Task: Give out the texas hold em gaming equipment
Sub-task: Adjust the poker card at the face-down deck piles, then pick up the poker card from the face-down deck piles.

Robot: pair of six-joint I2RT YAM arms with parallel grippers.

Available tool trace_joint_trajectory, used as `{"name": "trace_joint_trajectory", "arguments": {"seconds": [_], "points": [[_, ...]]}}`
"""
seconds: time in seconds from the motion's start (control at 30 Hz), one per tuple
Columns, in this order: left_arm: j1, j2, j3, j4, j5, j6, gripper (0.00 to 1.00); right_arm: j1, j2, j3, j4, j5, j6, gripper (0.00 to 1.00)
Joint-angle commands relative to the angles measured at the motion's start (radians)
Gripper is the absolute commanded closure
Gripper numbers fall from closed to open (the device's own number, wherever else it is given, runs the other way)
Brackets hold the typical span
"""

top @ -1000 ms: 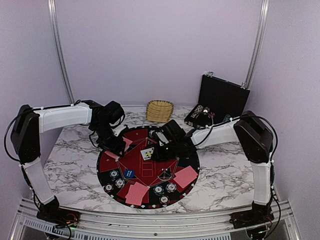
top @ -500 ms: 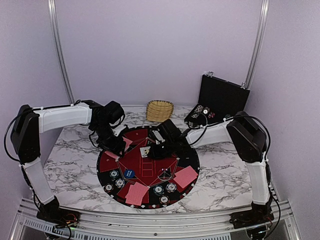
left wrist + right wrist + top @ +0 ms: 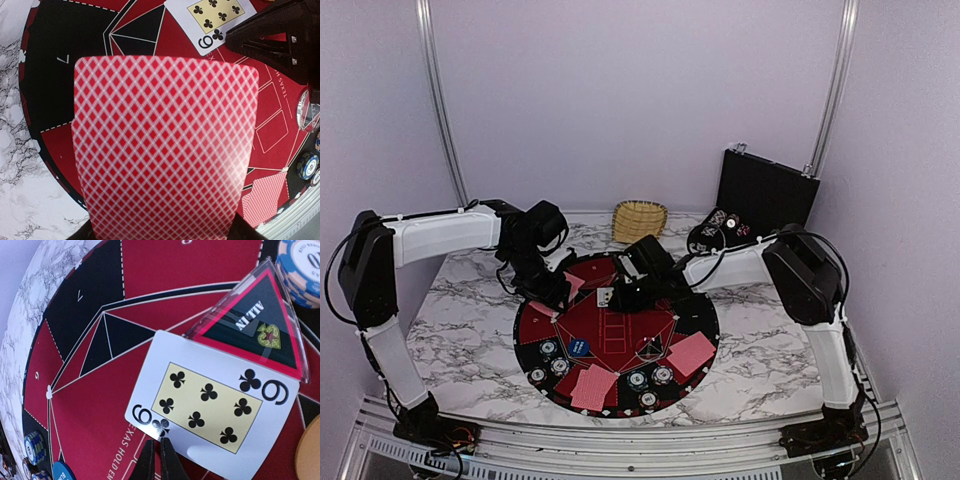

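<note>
Left tool (image 3: pixel 558 290) clenched on red-backed card (image 3: pixel 162 145), held above left part of mat (image 3: pixel 610 335). Right tool (image 3: pixel 157 457) pinching face-up six of clubs (image 3: pixel 210 402) at its edge, near mat centre, next to ALL IN triangle (image 3: pixel 255 332).

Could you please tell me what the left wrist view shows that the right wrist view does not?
Only the left wrist view shows a red-backed card filling most of the frame and another face-down card at lower right. Only the right wrist view shows the ALL IN marker, lying on the six's corner, and a blue disc. Both show the six of clubs face up on the mat, with the right gripper at its edge.
</note>
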Motion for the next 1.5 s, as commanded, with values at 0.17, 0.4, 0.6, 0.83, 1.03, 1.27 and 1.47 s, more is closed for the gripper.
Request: {"name": "trace_joint_trajectory", "arguments": {"seconds": [0.17, 0.4, 0.6, 0.83, 1.03, 1.27, 1.47], "points": [[0.005, -0.041, -0.007, 0.005, 0.018, 0.008, 0.54, -0.013, 0.053, 0.039, -0.048, 0.041, -0.02, 0.93], [0.005, -0.04, -0.006, 0.004, 0.025, 0.008, 0.54, -0.015, 0.052, 0.065, -0.053, 0.029, -0.026, 0.93], [0.003, -0.041, -0.007, 0.003, 0.029, 0.007, 0.55, -0.014, 0.015, 0.077, -0.064, 0.007, -0.026, 0.9], [-0.01, -0.045, -0.008, 0.003, 0.019, 0.008, 0.55, -0.017, -0.104, 0.038, -0.055, -0.019, -0.007, 0.82], [-0.043, -0.042, 0.004, -0.007, 0.011, 0.012, 0.55, -0.058, -0.215, -0.072, 0.021, -0.113, 0.046, 0.72], [-0.116, -0.025, 0.051, -0.035, -0.014, 0.019, 0.55, -0.13, -0.297, -0.223, 0.192, -0.347, 0.143, 0.55], [-0.172, 0.005, 0.101, -0.058, -0.022, 0.023, 0.55, -0.147, -0.334, -0.288, 0.231, -0.412, 0.159, 0.44]]}}
